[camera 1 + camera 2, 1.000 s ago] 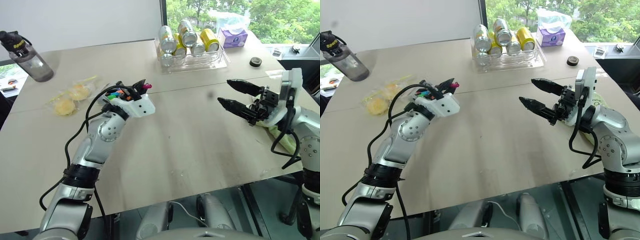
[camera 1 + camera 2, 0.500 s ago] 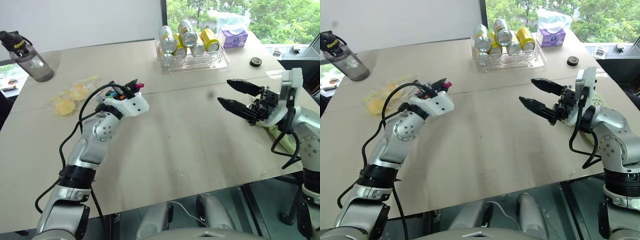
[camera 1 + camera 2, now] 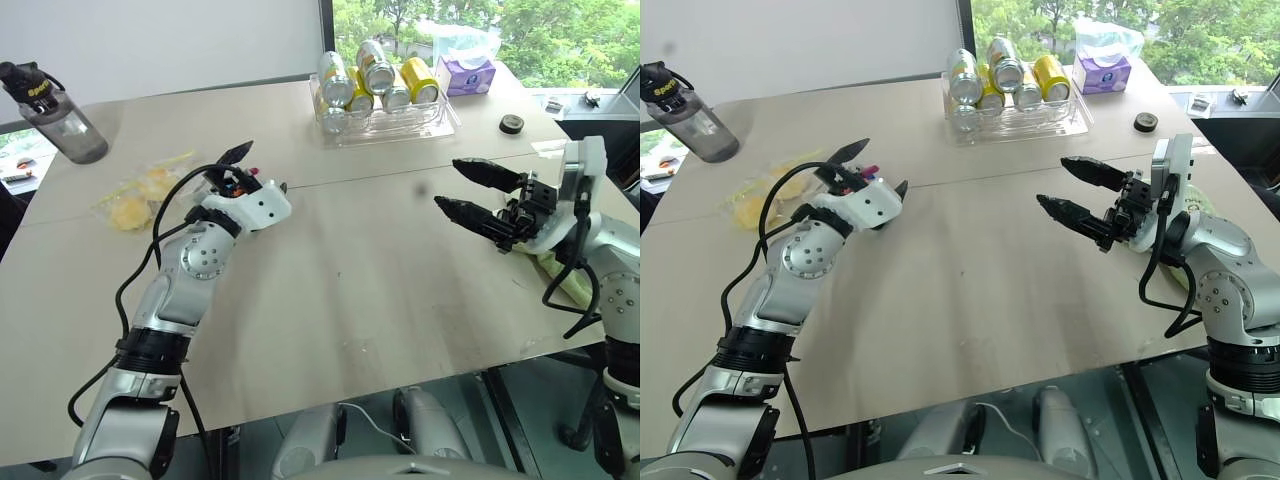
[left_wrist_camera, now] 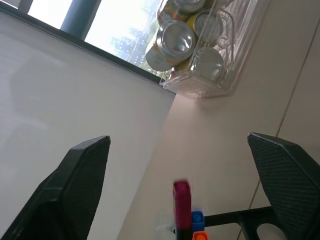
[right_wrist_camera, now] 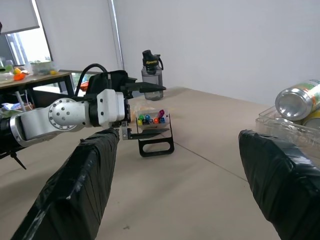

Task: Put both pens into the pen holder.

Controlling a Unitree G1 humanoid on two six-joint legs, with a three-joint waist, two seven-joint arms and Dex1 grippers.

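Magenta-capped pen [image 4: 182, 205] stands upright in the pen holder [image 5: 155, 134], so the left gripper [image 3: 872, 168], right at the holder, spreads wide, empty. The right gripper [image 3: 470, 192], well apart from the holder, waits wide, empty.

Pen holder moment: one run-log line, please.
left gripper: open at pen holder | pink-capped pen: in holder | right gripper: open, empty

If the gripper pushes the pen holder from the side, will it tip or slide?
The pen holder probably tips easily: it stands on an open, thin black frame and carries its markers high. It looks light, so a low push would more likely slide it along the smooth table. Its contents could spill out if it falls.
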